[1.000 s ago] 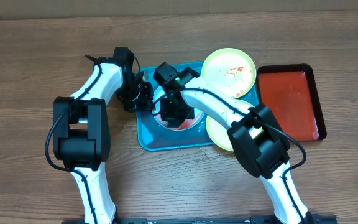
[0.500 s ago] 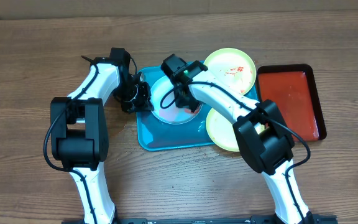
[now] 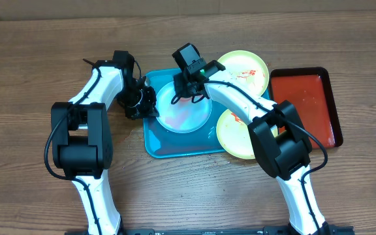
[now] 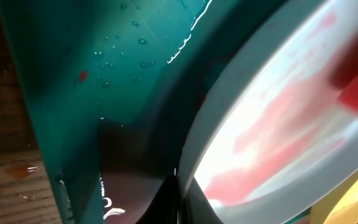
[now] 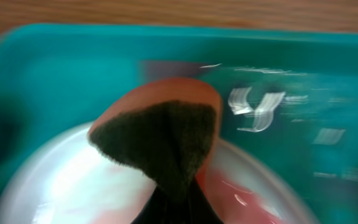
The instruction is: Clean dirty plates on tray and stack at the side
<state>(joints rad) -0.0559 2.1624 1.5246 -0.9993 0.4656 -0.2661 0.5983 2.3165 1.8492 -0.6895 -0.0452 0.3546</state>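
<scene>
The wooden tabletop carries the turquoise tray near its middle. The left claw sits at the tray's left rim, right against the left edge of the whitish-blue plate. In the left wrist view, two dark finger tips show, one on each side of that plate's rim, above the tray's wet floor. The claw is pinching the rim.

The whitish-blue plate lies flat inside the tray, in the left half, and its face is streaked with pinkish-red smear. The right claw hangs over the far edge of this plate, near the tray's far rim. It is clamped on a sponge that is orange with a dark green scouring face, folded and pointing toward the plate.

The upper yellow-green plate, spotted with red sauce, lies at the tray's far right corner. The lower yellow-green plate lies against the tray's right rim at the near corner, partly hidden under the right arm. A red tray with a dark rim sits on the tabletop just to the right of the turquoise tray.
</scene>
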